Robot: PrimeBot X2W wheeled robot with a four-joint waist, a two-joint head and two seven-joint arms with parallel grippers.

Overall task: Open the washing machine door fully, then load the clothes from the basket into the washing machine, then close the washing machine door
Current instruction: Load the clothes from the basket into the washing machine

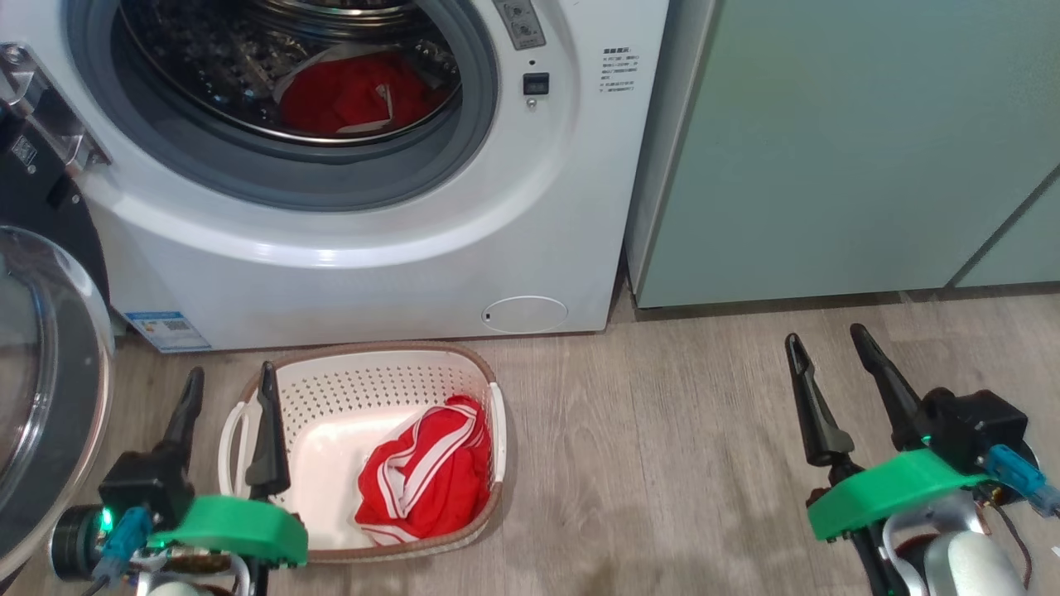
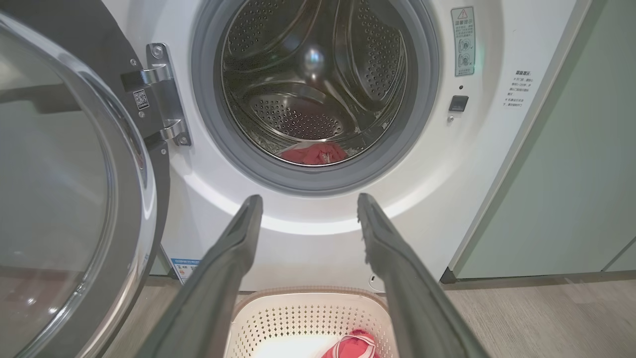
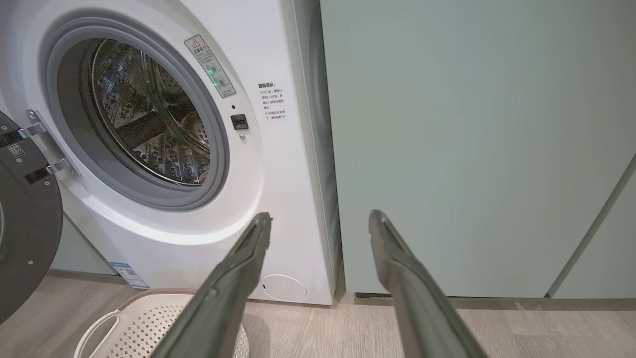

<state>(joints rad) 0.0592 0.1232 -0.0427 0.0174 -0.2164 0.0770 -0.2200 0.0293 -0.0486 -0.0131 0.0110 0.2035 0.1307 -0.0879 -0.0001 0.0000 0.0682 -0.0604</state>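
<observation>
Here, from the head, the left gripper (image 1: 232, 370) and right gripper (image 1: 826, 335) both hang spread and empty, the clothes (image 1: 431, 476) lying in the basket (image 1: 364, 348) before the washing machine (image 1: 373, 273), another red garment (image 1: 356, 95) inside it. The left wrist view shows the washing machine door (image 2: 74, 199) swung wide open; the right wrist view, a pale green cabinet (image 3: 472, 149) beside the machine.

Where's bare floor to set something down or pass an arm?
Free: floor between basket and right gripper, below the green cabinets; also the basket's left half. Crowded: lower left, with open door, left gripper and basket bunched.
</observation>
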